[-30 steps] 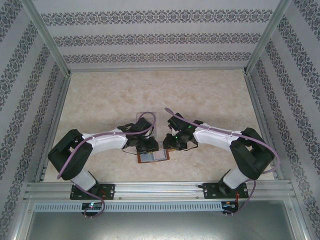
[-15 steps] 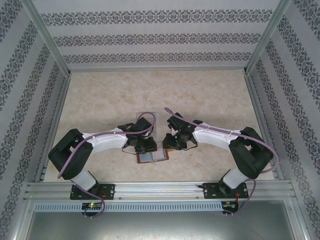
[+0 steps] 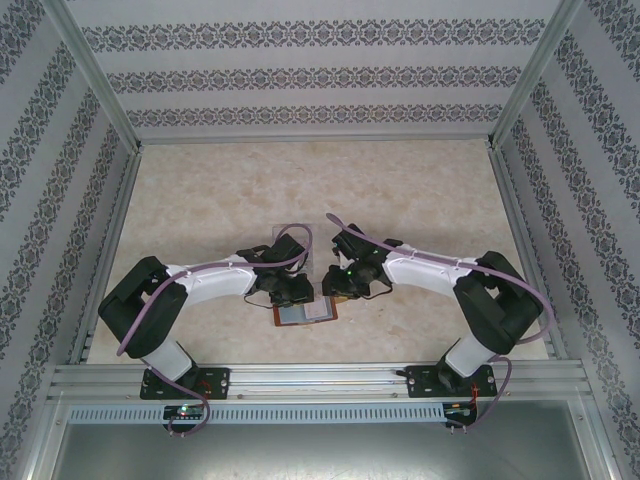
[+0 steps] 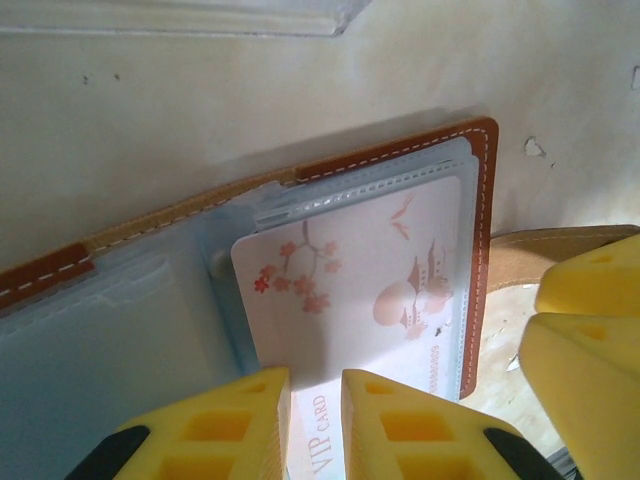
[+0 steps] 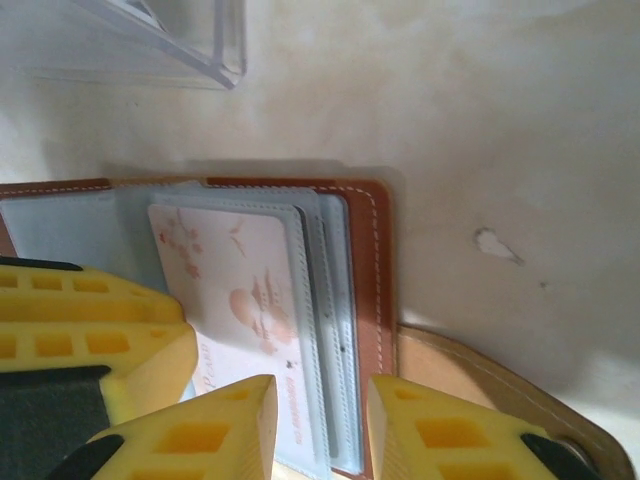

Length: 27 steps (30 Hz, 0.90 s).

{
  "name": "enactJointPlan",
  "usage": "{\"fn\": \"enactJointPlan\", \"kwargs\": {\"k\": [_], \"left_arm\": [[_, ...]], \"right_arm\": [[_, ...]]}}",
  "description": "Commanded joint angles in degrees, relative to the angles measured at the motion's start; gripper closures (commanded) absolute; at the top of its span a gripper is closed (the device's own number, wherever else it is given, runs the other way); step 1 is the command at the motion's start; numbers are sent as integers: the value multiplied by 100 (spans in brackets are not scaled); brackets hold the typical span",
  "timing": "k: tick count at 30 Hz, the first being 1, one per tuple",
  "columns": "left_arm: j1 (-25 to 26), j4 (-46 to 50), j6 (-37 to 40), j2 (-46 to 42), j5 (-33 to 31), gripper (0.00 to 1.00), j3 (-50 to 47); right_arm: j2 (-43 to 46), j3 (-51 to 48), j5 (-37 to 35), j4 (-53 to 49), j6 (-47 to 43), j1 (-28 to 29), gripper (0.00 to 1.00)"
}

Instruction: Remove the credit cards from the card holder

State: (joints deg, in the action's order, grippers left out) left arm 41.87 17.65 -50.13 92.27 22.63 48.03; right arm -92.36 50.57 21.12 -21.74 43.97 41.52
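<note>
The card holder (image 4: 482, 250), reddish-brown stitched leather, lies open, a white blossom-printed card (image 4: 350, 280) in its clear sleeve. The left gripper (image 4: 315, 390) and right gripper (image 5: 322, 400) stand narrowly parted.

Clear tray (image 5: 215, 40) resting on beige table (image 3: 400, 200).

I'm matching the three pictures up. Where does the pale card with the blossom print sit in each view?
Top external: the pale card lies low centre, in the right half of the open card holder.
Left wrist: the card is centre frame, in a clear sleeve.
Right wrist: the card is left of centre.
Shared landmark: the holder's brown stitched edge, just right of the card in both wrist views.
</note>
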Motion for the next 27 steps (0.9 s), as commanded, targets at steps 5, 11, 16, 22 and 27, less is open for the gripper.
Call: {"fn": "enactJointPlan", "kwargs": {"k": [5, 11, 16, 22, 27], "left_arm": [[-64, 272, 112, 90, -39, 78, 164], [-65, 267, 104, 116, -5, 78, 189], [-65, 274, 115, 133, 1, 78, 185], [-65, 348, 129, 112, -45, 78, 186], [-64, 678, 234, 55, -274, 73, 239]], "right_arm": [[-291, 208, 276, 319, 130, 104, 71], [-397, 245, 309, 390, 139, 154, 75], [-467, 267, 296, 390, 139, 172, 76], [-594, 258, 98, 248, 86, 164, 74], [-643, 209, -73, 127, 42, 166, 70]]}}
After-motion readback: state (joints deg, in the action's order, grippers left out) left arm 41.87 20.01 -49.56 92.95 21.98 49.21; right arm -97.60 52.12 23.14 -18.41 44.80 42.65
